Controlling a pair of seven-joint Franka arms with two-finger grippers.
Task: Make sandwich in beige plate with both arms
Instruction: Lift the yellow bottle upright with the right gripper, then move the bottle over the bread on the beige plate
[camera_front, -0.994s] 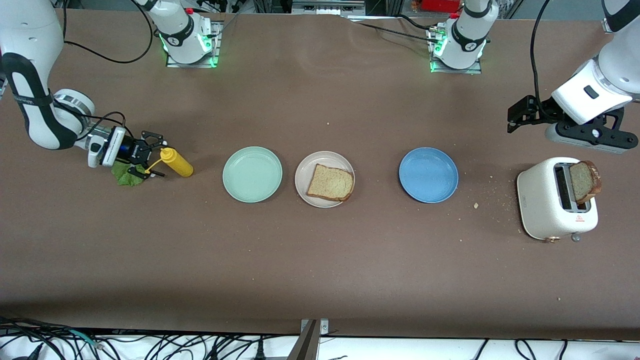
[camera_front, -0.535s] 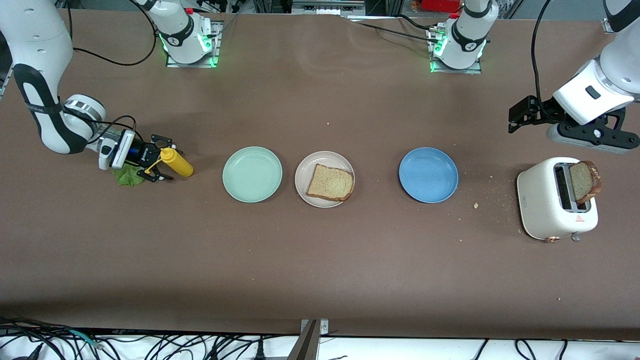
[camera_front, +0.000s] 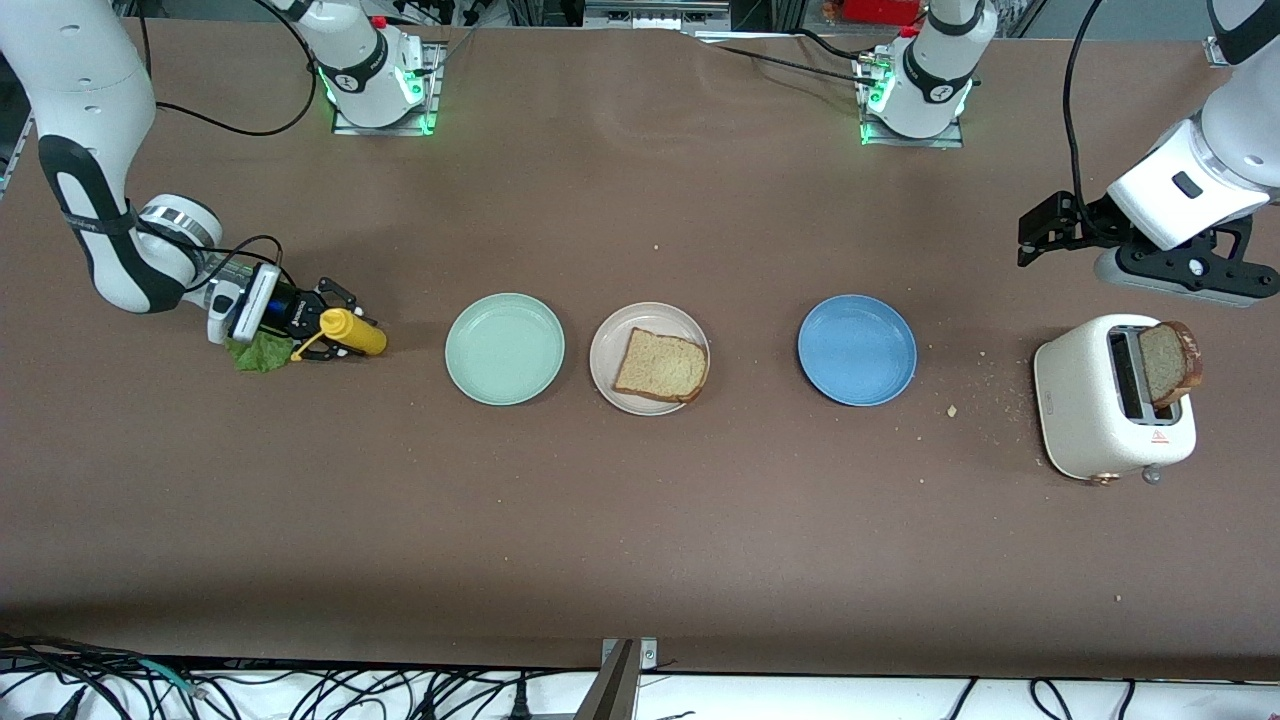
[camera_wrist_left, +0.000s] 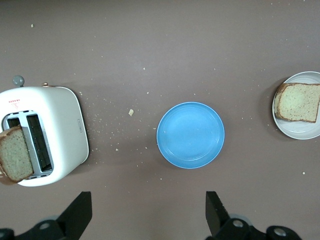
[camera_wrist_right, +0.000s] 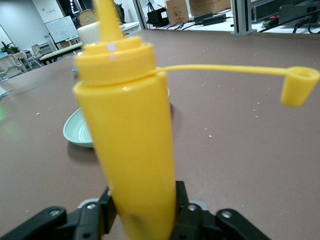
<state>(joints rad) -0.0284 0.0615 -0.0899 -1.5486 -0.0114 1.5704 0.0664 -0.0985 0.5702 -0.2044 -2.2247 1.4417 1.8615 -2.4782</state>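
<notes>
Yellow squeeze bottle (camera_front: 352, 333) fills the right wrist view, upright, with the right gripper (camera_front: 335, 335) closing around its base and its cap dangling on a strap; from the front, lettuce (camera_front: 258, 353) lies right beside it. The left gripper (camera_front: 1037, 228) waits released above the toaster (camera_wrist_left: 47, 135), where one slice (camera_wrist_left: 16, 161) sticks out. Another slice (camera_front: 661, 366) sits on the beige plate (camera_front: 612, 345), between the green plate (camera_front: 504, 348) and blue plate (camera_front: 856, 349). Brown crumb-speckled table (camera_front: 640, 520); office room in back.

We see our left gripper (camera_wrist_left: 147, 220) open over bare table, a blue plate (camera_wrist_left: 190, 135) between a white toaster (camera_wrist_left: 57, 130) holding a bread slice (camera_wrist_left: 16, 161) and a beige plate (camera_wrist_left: 300, 131) bearing toast (camera_wrist_left: 298, 102).
</notes>
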